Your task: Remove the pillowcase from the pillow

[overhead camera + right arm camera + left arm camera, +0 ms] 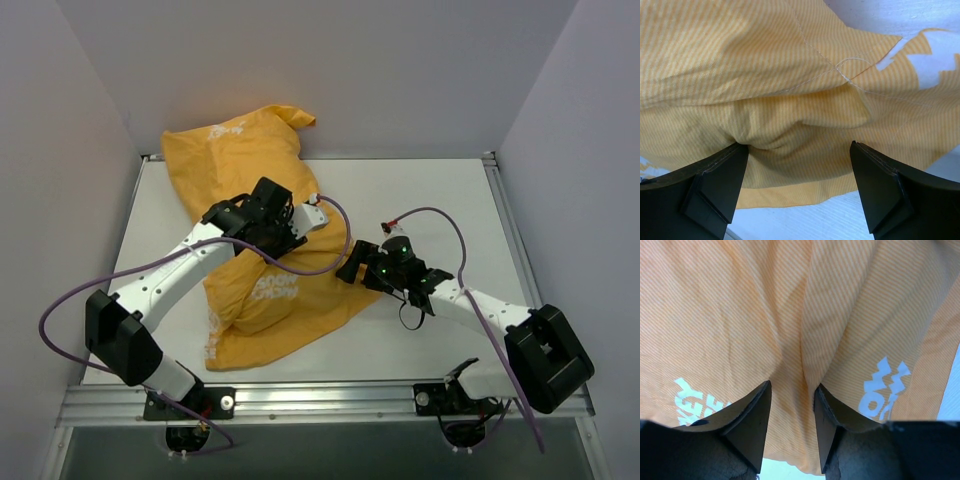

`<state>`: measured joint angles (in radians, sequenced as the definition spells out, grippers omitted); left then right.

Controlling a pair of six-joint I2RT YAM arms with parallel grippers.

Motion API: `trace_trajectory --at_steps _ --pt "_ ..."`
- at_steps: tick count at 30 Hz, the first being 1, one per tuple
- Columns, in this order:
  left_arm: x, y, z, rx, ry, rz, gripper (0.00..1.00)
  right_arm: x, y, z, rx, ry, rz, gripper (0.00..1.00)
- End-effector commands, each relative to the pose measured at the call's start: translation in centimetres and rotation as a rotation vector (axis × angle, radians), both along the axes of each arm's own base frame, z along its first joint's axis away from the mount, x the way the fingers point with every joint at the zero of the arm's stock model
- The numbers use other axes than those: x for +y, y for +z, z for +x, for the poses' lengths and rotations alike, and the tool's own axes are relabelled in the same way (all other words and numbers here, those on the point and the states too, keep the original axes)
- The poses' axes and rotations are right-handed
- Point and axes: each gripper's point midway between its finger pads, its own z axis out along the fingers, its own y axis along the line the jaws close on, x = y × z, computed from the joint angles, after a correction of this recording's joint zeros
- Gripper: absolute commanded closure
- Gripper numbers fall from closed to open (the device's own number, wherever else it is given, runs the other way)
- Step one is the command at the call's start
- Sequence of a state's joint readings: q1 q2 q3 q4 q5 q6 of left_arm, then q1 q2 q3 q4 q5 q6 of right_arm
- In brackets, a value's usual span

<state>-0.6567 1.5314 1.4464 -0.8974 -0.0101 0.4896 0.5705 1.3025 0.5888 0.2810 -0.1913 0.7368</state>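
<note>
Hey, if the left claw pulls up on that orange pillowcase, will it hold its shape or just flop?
Probably flop: the pillowcase bunches into a soft ridge between the fingers of the left claw. It looks thin and light, its edge lying flat on the table. The plump bulk inside may add drag.

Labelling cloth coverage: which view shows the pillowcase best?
Top external: nearly the whole pillowcase shows, from the back wall towards the front edge, with the arms crossing its middle. Left wrist shows a broad stretch of it, with a fold between its fingers; right wrist only a bunched, seamed patch.
</note>
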Motion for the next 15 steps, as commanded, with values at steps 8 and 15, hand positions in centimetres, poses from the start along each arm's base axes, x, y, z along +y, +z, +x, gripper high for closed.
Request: trace_trajectory --at_steps 8,15 --pt "-0.4 3.5 1.7 -0.088 0.022 -0.081 0.74 1.6 -0.4 0.1 -0.001 0.031 0.037 0.56" --pt "-0.7 3.1 1.4 -0.065 0.041 -0.103 0.98 -3.3 -1.1 2.2 0.016 -0.098 -0.14 1.0"
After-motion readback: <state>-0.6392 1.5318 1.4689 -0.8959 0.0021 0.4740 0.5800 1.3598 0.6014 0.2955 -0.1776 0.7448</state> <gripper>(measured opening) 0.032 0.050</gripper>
